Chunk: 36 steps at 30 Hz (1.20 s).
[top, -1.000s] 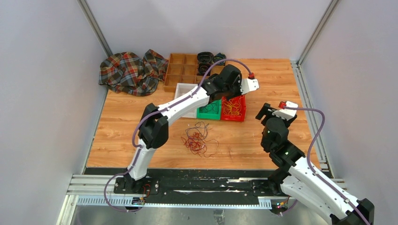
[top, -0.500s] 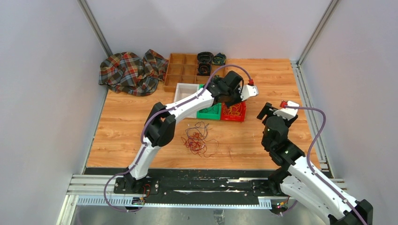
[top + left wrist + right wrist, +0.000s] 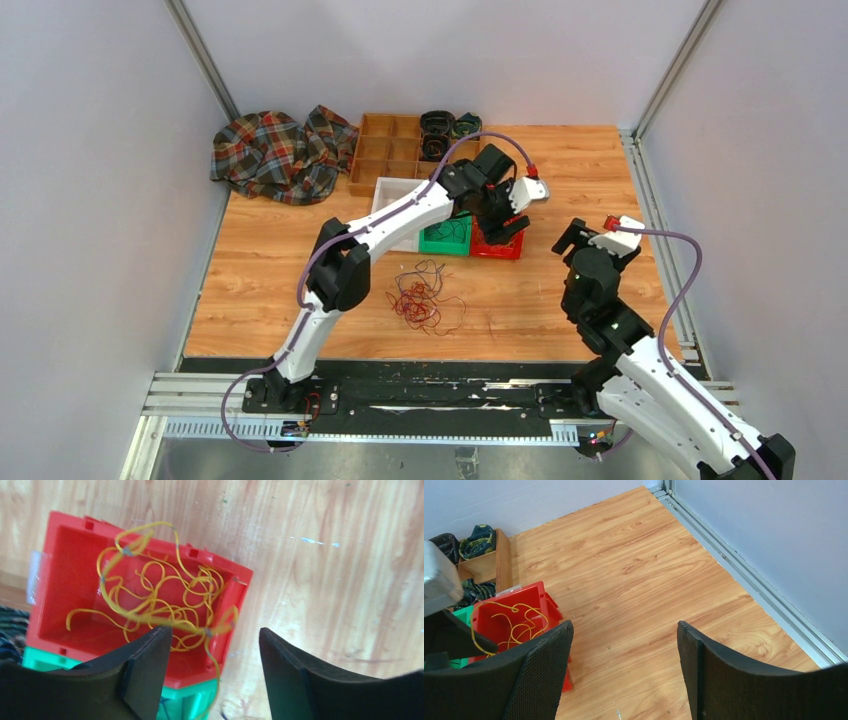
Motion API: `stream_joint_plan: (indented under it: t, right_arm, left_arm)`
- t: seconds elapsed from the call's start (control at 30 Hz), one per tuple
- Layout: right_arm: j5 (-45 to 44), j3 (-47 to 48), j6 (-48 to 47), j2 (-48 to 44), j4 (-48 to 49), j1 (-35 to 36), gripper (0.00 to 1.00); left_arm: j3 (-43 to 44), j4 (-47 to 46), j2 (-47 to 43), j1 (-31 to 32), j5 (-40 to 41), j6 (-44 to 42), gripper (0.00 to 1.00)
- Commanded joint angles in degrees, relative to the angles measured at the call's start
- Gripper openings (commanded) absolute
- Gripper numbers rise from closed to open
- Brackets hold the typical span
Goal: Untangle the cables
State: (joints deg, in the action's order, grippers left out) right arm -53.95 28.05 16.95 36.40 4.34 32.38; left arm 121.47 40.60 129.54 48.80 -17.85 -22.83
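Scene, left to right: plaid cloth (image 3: pixel 275 155) bunched at far left corner of desk (image 3: pixel 270 280). Wooden tray (image 3: pixel 385 150) beside it. Row of bins next: white bin (image 3: pixel 392 200), green bin (image 3: pixel 445 238), red bin (image 3: pixel 55 580).

Tangle of cables (image 3: pixel 422 297) loose on bare desk, nearer than the bins, between the two arms; red and dark strands, looped over each other. Yellow cables (image 3: pixel 155 597) sorted apart, curled inside red bin, one strand still in the air above it, falling from left end effector's fingers.

Left end effector (image 3: pixel 212 635) reached out above red bin, fingers spread, pinching nothing. Right end effector (image 3: pixel 624 627) off to the right over bare desk, fingers spread wide, nothing between them, well apart from the tangle.

Step in hand, as judged: dropping a yellow strand into red bin. To do well:
- keep fingers spread wide and lift straight up, to avoid dragging a loop out
- check the falling strand; nudge it over the rim if likely to slide off
- then down to the tangle, pick one free end of a single colour, not the knotted middle
- pull slow and low, with right end effector pinning the rest, to avoid lifting the whole heap
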Motion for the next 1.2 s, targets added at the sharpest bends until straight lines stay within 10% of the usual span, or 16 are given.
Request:
stream_joint_plan:
  t: [0.0, 0.33, 0.8, 1.17]
  right_arm:
    - [0.54, 2.4, 1.44, -0.97, -1.25, -1.18, 0.75]
    - [12.21, 5.14, 4.11, 3.95, -2.05, -3.35, 0.75]
    - [30.94, 15.86, 7.05, 27.03, 1.85, -9.62, 0.76]
    - [35.44, 24.48, 10.46, 44.87, 1.9, -16.71, 0.72]
  left_arm:
    - [-0.49, 5.5, -6.03, -1.25, -5.87, 0.25, 0.75]
    - [1.09, 7.37, -7.62, -4.45, -8.93, 2.89, 0.72]
    - [0.6, 13.8, -13.51, -9.65, -26.88, -0.1, 0.96]
    - [-13.14, 13.92, -28.94, -15.41, -12.49, -3.48, 0.97]
